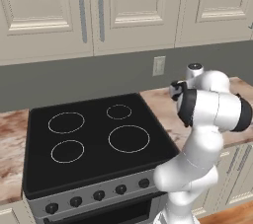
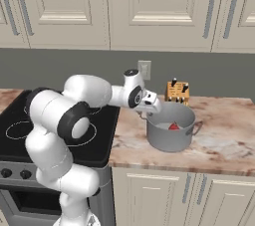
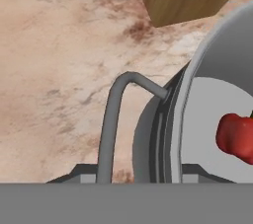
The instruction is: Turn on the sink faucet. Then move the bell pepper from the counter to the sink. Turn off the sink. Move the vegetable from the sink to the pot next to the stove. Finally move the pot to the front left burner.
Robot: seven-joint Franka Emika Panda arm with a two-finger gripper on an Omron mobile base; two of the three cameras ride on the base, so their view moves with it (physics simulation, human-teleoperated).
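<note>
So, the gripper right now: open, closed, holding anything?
Gripper: open, with the left handle and rim of the pot between its fingers, not gripped; the bell pepper lies inside the pot.

Cream panelled wall cabinets (image 1: 123, 6) with long grey handles (image 1: 81, 7) run along the top, above a dull grey-green wall (image 2: 74, 68). A pale outlet plate (image 1: 158, 65) sits on that wall at about two o'clock from centre in the left base view. Matching cream base cabinets (image 2: 174, 195) stand below, and a strip of wood floor (image 1: 232, 215) shows at five o'clock.

The arm (image 2: 60, 135) is glossy white, built of thick rounded links. Black bands ring its joints (image 1: 187, 108). A small dark-topped cap (image 1: 194, 66) crowns one link. The end effector (image 2: 151, 104) is white and grey with dark fittings.
</note>
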